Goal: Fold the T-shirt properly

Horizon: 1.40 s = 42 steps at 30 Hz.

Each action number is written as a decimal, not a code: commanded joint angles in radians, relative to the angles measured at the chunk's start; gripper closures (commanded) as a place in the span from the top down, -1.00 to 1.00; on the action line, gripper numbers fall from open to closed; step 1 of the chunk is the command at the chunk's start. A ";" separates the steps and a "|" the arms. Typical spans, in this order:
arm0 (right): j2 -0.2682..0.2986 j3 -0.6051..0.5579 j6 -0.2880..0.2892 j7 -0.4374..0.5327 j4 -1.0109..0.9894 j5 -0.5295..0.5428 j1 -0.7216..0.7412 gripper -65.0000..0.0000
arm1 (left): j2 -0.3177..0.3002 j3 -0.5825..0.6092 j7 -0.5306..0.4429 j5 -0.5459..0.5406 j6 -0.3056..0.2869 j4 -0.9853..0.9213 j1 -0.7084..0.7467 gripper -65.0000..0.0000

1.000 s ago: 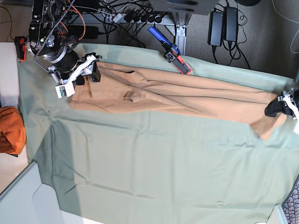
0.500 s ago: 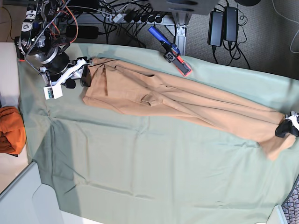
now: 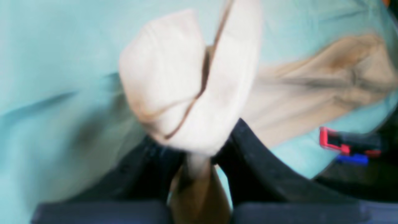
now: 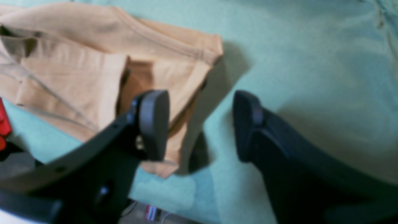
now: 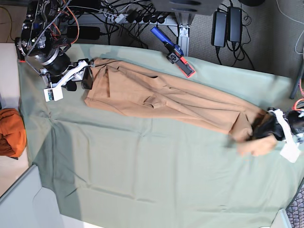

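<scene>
The left claw (image 3: 199,161) is pinching one end of the T-shirt (image 5: 166,97), and a loose flap of cloth bulges out above its jaws. In the base view this claw (image 5: 266,127) is near the right edge of the bench, and the cloth there is already bent back over itself. The shirt lies as a long narrow band on the green sheet (image 5: 156,175), running from this end up toward the far left corner.

The right claw (image 4: 199,124) is spread and holds nothing; one jaw is over the shirt corner, the other over the bare sheet.

I think the main risk is at that far end. Nothing pins it, so if the left claw carries its end further, the whole band may slide and the fold may come out crooked. The thin cloth could also slip out of the pinch, because only a small bunch is held. The sheet may wrinkle too.
</scene>
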 commanded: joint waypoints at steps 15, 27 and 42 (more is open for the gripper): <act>0.016 0.010 0.102 0.022 0.018 0.008 0.008 0.01 | 0.116 0.221 -0.034 0.085 -0.013 0.065 -0.013 -1.00; 0.016 0.010 0.101 0.022 0.018 0.008 0.007 0.01 | 0.147 0.221 -0.061 0.139 -0.013 0.065 -0.019 -0.73; 0.016 0.010 0.102 0.033 0.018 0.015 0.008 0.01 | 0.152 0.219 -0.070 -0.014 -0.013 0.088 -0.019 0.20</act>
